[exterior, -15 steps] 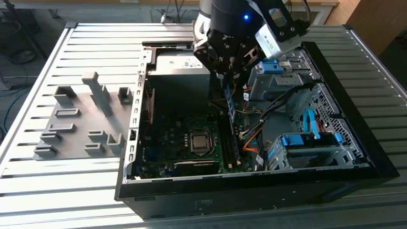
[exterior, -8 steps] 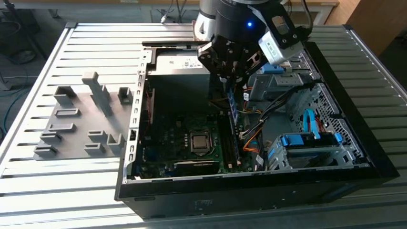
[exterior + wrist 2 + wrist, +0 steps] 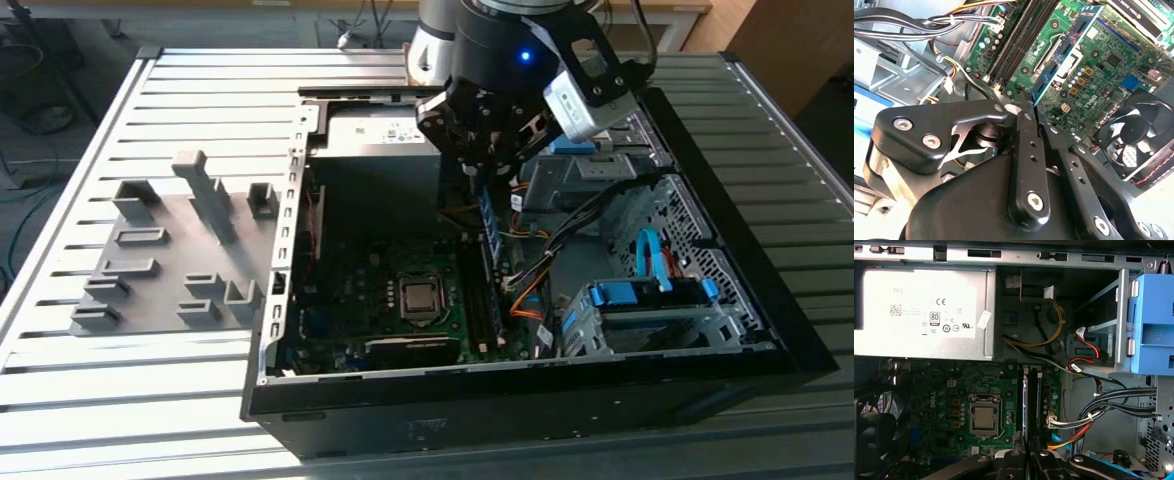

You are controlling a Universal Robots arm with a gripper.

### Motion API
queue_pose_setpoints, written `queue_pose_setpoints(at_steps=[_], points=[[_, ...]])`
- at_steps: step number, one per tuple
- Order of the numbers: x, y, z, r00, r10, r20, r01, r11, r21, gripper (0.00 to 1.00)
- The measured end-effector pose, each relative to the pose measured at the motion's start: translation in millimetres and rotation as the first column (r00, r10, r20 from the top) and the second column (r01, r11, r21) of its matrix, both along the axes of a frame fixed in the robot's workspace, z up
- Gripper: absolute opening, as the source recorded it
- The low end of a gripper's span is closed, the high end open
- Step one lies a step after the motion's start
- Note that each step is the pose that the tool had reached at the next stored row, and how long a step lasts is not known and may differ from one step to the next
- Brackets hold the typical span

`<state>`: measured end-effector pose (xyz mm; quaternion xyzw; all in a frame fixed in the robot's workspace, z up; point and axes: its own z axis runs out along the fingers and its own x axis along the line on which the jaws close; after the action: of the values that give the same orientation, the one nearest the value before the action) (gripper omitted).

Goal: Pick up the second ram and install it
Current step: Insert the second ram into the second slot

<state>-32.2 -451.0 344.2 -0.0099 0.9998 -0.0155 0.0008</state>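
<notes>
My gripper (image 3: 489,172) hangs over the open computer case (image 3: 534,385), shut on the second ram (image 3: 490,225). The ram is a thin blue-green stick, standing on edge below the fingers. In the second wrist view the gripper (image 3: 1026,100) pinches one end of the ram (image 3: 1061,60), whose row of black chips shows farther along. Seen edge-on in the first wrist view, the ram (image 3: 1025,405) runs out from the gripper (image 3: 1026,457), in line with the black memory slots (image 3: 1039,400) on the green motherboard (image 3: 939,400). Whether its lower edge touches a slot I cannot tell.
A grey slotted tray (image 3: 174,240) lies on the table at the exterior view's left of the case. Inside the case are the power supply (image 3: 924,310), the processor socket (image 3: 985,420), a fan (image 3: 1134,140), cable bundles (image 3: 1104,412) beside the slots, and a blue drive bay (image 3: 641,295).
</notes>
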Motion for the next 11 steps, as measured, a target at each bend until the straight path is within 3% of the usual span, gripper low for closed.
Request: queue_pose_setpoints(at_steps=[11], points=[[0.1,-0.8,-3.7,1.0,0.0,-0.0001,0.0,1.0,0.0001,0.14]])
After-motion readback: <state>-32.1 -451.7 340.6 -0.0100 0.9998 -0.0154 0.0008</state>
